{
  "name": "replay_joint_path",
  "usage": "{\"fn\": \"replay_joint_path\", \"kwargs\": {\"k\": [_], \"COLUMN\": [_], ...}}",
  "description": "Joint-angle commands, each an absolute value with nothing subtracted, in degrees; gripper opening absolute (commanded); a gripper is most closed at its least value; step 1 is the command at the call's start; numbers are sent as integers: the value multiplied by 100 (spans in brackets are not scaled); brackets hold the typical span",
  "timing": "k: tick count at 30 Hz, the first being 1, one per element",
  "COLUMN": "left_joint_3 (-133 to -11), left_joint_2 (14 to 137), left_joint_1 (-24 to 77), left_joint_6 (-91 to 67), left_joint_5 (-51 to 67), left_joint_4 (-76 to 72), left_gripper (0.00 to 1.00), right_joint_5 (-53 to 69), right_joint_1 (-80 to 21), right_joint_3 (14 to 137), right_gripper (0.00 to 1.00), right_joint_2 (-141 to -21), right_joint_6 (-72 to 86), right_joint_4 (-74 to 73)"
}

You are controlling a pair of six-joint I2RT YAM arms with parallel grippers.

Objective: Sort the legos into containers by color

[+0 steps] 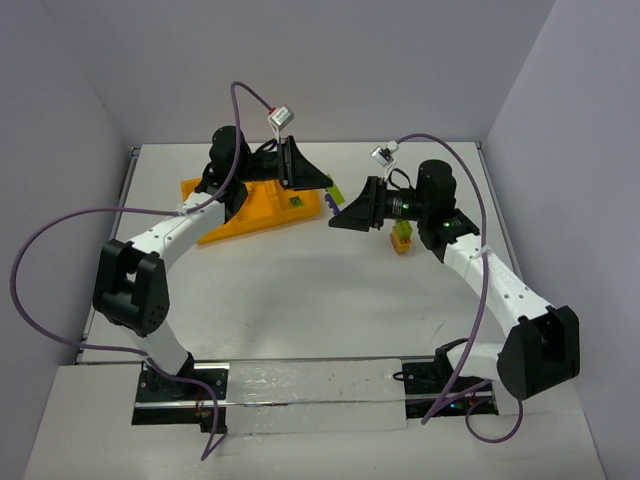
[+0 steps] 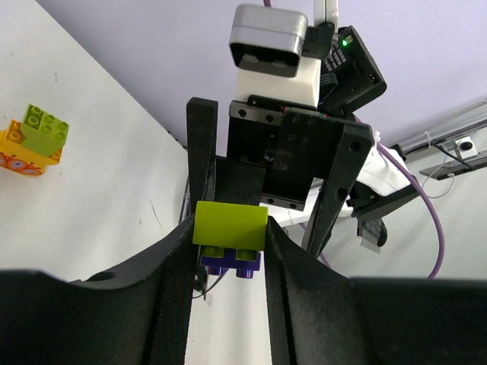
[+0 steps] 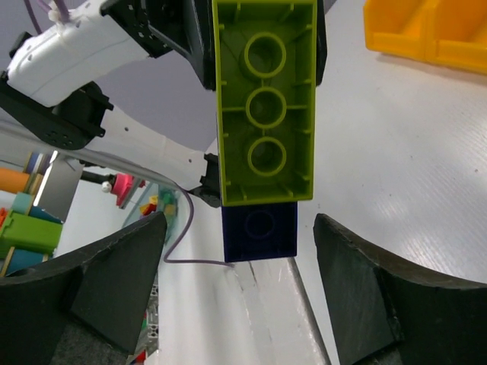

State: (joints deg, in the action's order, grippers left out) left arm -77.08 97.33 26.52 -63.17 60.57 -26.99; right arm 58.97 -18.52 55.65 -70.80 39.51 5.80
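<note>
My left gripper [image 2: 230, 228] is shut on a lime green lego [image 2: 230, 224] that has a dark purple-blue lego [image 2: 232, 262] stuck to it. It holds the pair in the air to the right of the orange-yellow tray [image 1: 255, 215]. My right gripper [image 3: 240, 258] faces it, open, one finger on either side of the purple lego [image 3: 260, 232] without touching it. The lime lego [image 3: 265, 106] fills the upper middle of the right wrist view. In the top view the two grippers meet at the lime lego [image 1: 335, 190]. A stack of lime and orange legos [image 1: 402, 237] stands on the table under the right arm.
The tray's corner [image 3: 426, 30] shows at the upper right of the right wrist view. The lime and orange stack [image 2: 34, 141] sits on the white table at the left of the left wrist view. Purple cables loop off both arms.
</note>
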Motion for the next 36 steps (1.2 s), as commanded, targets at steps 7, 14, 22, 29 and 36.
{"fn": "replay_joint_path", "kwargs": {"k": [7, 14, 22, 29, 36], "left_joint_3": [-7623, -7644, -7894, -8023, -8546], "left_joint_2": [9379, 9352, 9387, 9399, 9422], "left_joint_1": [2635, 2628, 2635, 2628, 2345], "left_joint_6": [-6538, -6464, -6004, -5549, -4724], "left_joint_5": [6196, 6124, 5896, 5706, 4845], "left_joint_4": [-3268, -3162, -2445, -1828, -94], "left_gripper": [0, 0, 0, 0, 0], "right_joint_5": [6200, 6217, 5185, 4091, 3705], "right_joint_1": [-1881, -1891, -2065, -2194, -2189], "right_joint_3": [5467, 5466, 6190, 6750, 6766], "right_gripper": [62, 22, 0, 0, 0], "right_joint_2": [-7281, -7289, -7428, -7486, -7188], "right_joint_6": [4789, 4648, 3000, 2130, 1571], "right_joint_4": [2023, 1882, -619, -2129, -2991]}}
